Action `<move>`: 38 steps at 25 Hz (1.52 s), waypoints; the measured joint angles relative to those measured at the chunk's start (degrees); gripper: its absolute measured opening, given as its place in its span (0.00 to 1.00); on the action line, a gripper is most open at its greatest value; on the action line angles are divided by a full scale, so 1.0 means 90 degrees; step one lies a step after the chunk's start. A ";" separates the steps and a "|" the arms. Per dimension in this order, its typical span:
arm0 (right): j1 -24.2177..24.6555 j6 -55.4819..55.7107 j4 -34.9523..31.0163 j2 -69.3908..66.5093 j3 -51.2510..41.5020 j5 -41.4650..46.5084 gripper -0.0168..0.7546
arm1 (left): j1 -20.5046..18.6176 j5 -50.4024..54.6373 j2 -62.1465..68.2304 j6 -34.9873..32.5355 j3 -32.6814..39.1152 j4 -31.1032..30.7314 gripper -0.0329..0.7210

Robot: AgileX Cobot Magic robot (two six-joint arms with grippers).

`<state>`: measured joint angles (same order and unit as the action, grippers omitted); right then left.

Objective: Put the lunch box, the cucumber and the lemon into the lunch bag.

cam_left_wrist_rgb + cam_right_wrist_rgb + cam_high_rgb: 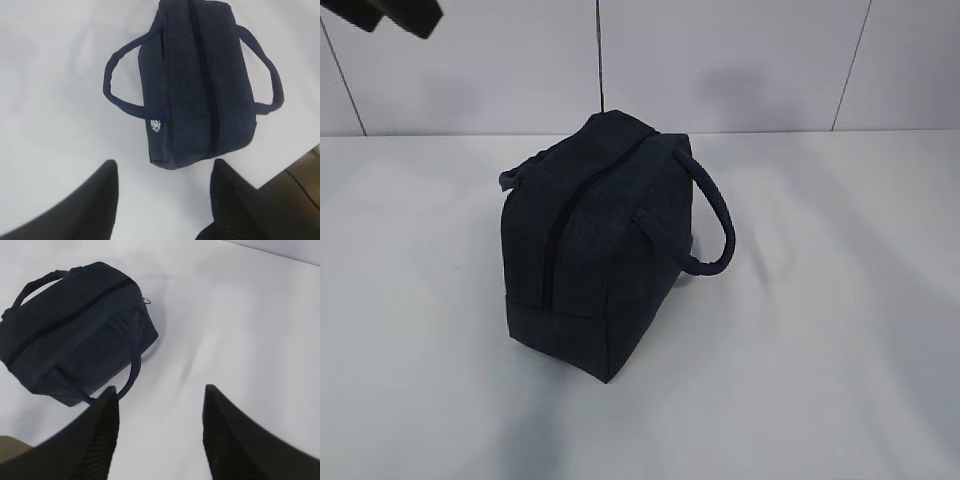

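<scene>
1. Exterior view: the lunch bag (pixel 605 250) stands zipped on the table (pixel 840 380); no lunch box, cucumber or lemon shows.
2. Left wrist view: the left gripper (pixel 162 200) hovers apart, empty.
3. Right wrist view: the right gripper (pixel 160 435) is parted, empty; reopening the zipper (pixel 65 322) risks dragging the bag.

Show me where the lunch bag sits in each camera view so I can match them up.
Exterior view: lunch bag at centre, standing on the white table, zipper shut.
Left wrist view: upper middle, beyond the open left gripper.
Right wrist view: upper left, beyond the open right gripper.
Shared landmark: the dark zipper line along the bag's top, between the two loop handles.
</scene>
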<state>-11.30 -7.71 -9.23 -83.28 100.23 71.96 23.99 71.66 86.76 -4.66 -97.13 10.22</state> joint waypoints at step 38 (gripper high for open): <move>0.0000 -0.0011 0.0177 0.7944 -0.6107 0.0090 0.54 | 0.0000 0.0116 -0.7992 -0.0002 0.5407 -0.0359 0.47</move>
<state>-11.30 -7.81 -7.64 -11.79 45.27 72.77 23.99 72.71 14.83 -4.68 -48.47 6.98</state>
